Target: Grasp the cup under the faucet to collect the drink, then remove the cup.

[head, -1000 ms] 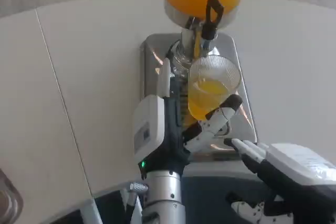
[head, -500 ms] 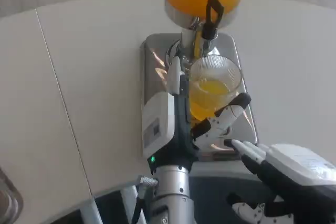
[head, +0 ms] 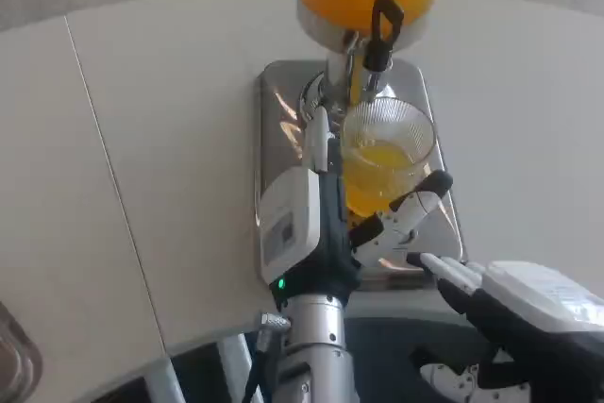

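Cup (head: 385,153) part-filled under faucet (head: 377,40), left hand (head: 326,219) open around it.
Thin ribbed plastic, juice-heavy: grip low, gently; right hand (head: 514,304) rests spread.

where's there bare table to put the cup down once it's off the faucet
Bare table lies left of the dispenser base, across the seam, and to its right, beyond the right hand. It is crowded on the base itself: the cup sits under the faucet with the left hand around it.
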